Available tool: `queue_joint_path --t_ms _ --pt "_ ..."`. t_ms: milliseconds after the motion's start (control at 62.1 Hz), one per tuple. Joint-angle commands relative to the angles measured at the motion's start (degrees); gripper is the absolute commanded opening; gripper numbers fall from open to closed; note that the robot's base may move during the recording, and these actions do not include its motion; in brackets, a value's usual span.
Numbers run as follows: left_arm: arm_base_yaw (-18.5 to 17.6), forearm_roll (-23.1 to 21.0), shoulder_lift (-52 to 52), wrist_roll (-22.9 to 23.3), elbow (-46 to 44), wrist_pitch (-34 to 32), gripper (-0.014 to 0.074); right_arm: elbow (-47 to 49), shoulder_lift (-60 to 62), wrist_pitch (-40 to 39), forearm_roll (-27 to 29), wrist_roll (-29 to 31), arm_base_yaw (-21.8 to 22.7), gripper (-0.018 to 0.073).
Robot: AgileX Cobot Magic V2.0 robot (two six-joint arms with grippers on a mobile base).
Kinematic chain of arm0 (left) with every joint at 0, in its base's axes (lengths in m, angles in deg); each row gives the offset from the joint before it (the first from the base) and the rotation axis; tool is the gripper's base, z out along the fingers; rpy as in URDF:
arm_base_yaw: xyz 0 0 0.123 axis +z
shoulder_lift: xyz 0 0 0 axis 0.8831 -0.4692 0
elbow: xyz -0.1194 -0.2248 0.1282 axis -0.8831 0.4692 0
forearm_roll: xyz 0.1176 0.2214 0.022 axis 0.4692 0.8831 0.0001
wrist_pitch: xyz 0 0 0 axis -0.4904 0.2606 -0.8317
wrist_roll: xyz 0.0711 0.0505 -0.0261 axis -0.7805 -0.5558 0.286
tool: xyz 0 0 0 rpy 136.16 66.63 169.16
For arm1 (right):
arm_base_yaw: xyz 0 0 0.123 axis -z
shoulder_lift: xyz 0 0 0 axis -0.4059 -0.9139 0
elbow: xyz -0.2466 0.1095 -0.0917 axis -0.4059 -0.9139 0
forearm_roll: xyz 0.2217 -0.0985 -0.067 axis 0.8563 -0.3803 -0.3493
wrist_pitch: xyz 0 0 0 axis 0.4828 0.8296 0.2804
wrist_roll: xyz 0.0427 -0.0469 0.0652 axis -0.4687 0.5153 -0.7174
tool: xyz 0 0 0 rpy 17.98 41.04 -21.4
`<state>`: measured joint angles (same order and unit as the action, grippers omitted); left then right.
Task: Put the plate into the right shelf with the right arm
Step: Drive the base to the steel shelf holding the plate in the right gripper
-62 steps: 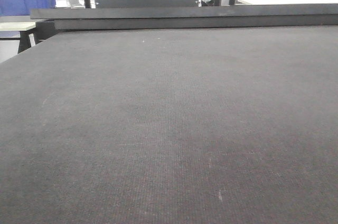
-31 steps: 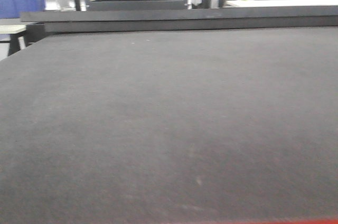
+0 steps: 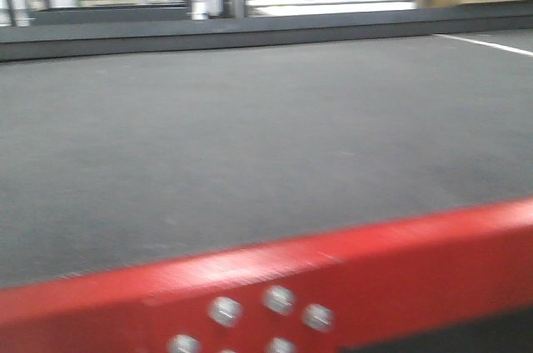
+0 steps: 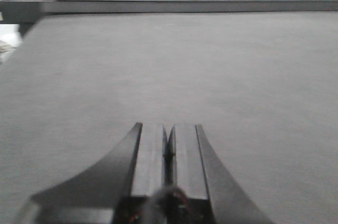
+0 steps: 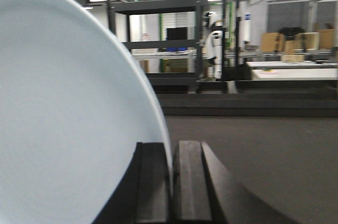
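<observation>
The pale-blue plate [image 5: 63,102] fills the left half of the right wrist view, standing on edge. My right gripper [image 5: 171,147] is shut on its rim, one black finger [image 5: 153,182] in front of the plate's face and the other behind the rim. My left gripper [image 4: 168,128] is shut with nothing in it, hovering low over a grey mat surface [image 4: 158,65]. Neither gripper appears in the front view. The right shelf is out of view.
A grey-topped bench [image 3: 250,120] with a red front frame [image 3: 375,270] carrying several bolts spans the front view. Beyond its far raised edge [image 3: 250,32] are blurred racks and boxes. Dark racking [image 5: 158,44] and white tables [image 5: 296,71] stand far off.
The front view has swung to the right and drawn back from the bench. The red front frame has come into sight along the bottom, and the blue crate at far left has left the picture.
</observation>
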<state>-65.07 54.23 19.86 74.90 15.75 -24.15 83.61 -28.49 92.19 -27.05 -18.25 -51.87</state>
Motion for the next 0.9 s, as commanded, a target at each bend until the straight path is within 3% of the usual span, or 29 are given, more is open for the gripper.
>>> queue_joint_path --t_ms 0,886 --pt "0.05 -0.35 0.34 0.16 0.57 -4.85 -0.0047 1.31 -0.96 -5.55 -0.89 -0.08 0.1 0.0055" --pt "0.05 -0.35 0.34 0.16 0.57 -4.85 -0.0047 1.31 -0.96 -5.55 -0.89 -0.08 0.1 0.0055"
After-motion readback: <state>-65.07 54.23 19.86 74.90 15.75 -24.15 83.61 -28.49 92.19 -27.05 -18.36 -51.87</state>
